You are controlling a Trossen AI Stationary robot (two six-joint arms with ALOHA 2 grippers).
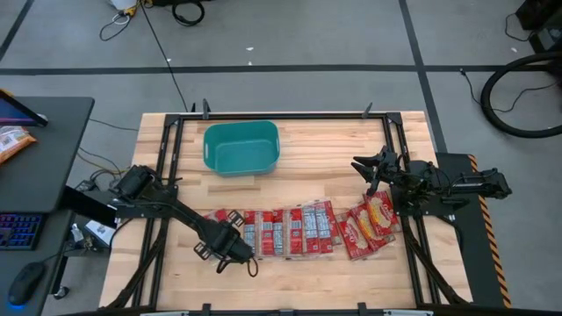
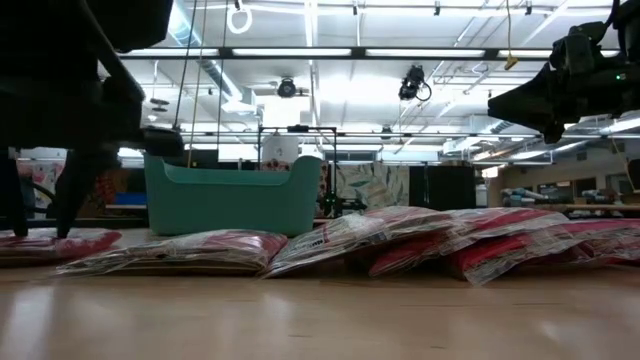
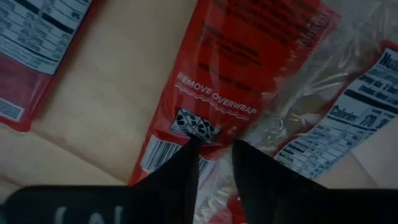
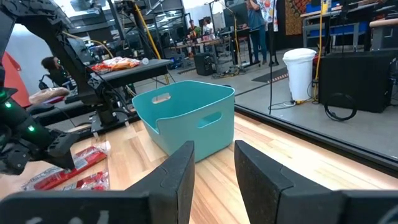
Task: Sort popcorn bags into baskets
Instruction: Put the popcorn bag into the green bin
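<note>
Left gripper (image 3: 214,149) fingers were narrowly apart, pressing a popcorn bag (image 3: 249,68) near worktop's middle: light, floppy, slick overwrap; best pinched at the edge. Right gripper (image 4: 214,155) hovered w/ fingers apart.

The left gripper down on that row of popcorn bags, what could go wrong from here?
1. The left gripper has its jaws on the edge of one popcorn bag; the glossy overwrap could slip out.
2. The bags overlap in a row, so lifting one may drag a neighbour.
3. The teal basket sits just behind the row, a short carry on an edge grip. The right gripper waits above the table.
</note>
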